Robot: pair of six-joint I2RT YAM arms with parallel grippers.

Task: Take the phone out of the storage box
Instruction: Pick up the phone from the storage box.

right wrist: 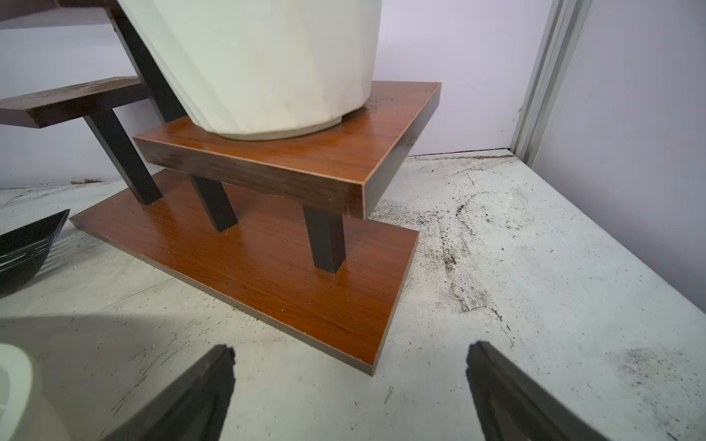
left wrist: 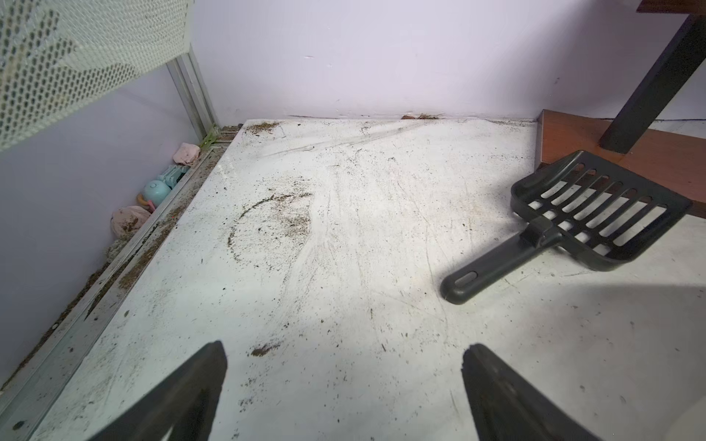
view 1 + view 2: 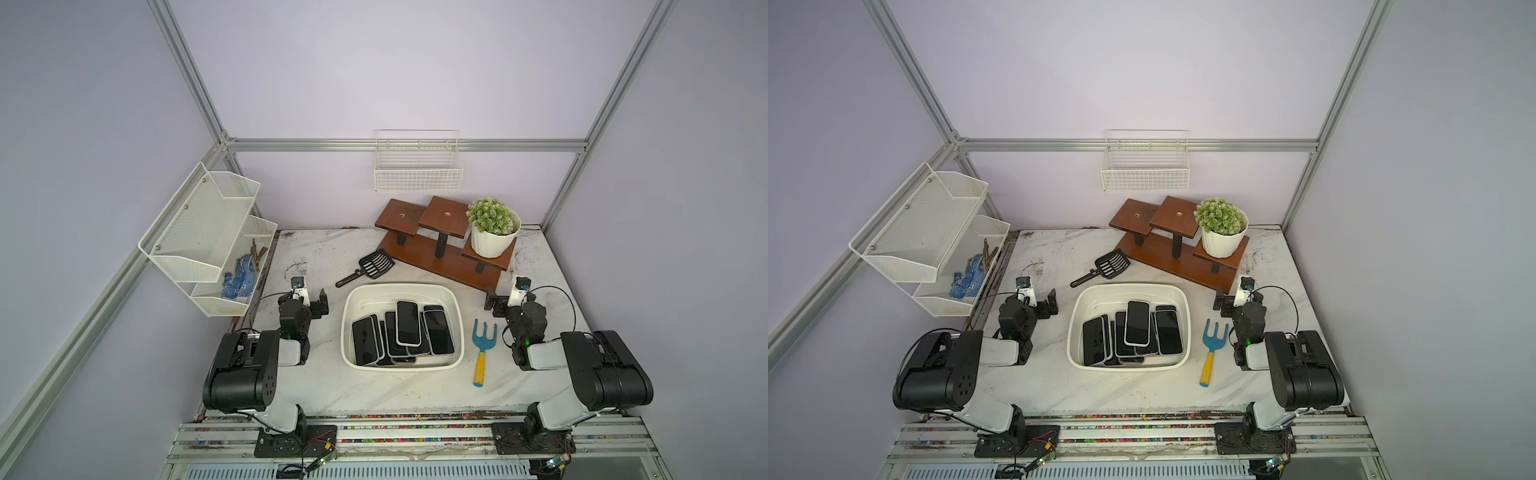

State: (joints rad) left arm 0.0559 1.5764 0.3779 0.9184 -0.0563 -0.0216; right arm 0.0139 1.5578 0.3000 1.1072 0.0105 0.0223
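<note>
Several phones [image 3: 407,323] in storage box [image 3: 401,287], long axes front-to-back; both jaws spread.

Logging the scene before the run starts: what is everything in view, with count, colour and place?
storage box: one, white, table centre
phones: several overlapping, exact count unclear, dark screens, inside storage box
scoop: one, black, behind the box
hand rake: one, blue with yellow handle, right of box
stepped stand: one, brown wood, table's back
potted plant: one, green in white pot, on stand's right step
wire basket: one, white, back rail
mesh rack: one, white, left wall
gloves: count unclear, blue, rack's lower tier
table: one, white marble, soil-flecked
left gripper: one, black, open, left of box
right gripper: one, black, open, right of box
</note>
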